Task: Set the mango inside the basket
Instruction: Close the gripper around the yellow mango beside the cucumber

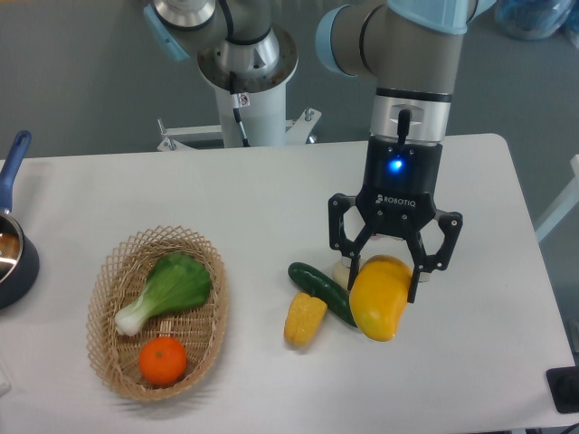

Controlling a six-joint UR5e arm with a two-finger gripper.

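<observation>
The mango (380,300), glossy yellow with an orange tinge, sits right of centre between the fingers of my gripper (384,287). The fingers press its upper sides, so the gripper is shut on the mango. The fruit's lower end hangs tilted beside a cucumber, and it is well clear of the table. The oval woven basket (101,287) rests at the front left, well apart from the gripper. Inside it lie a bok choy (172,287) and a round orange (163,360).
A dark green cucumber (318,287) and a yellow corn piece (305,318) lie just left of the mango, with a small pale object (341,269) behind them. A blue-handled pot (11,262) stands at the left edge. A black object (565,389) is at the front right corner.
</observation>
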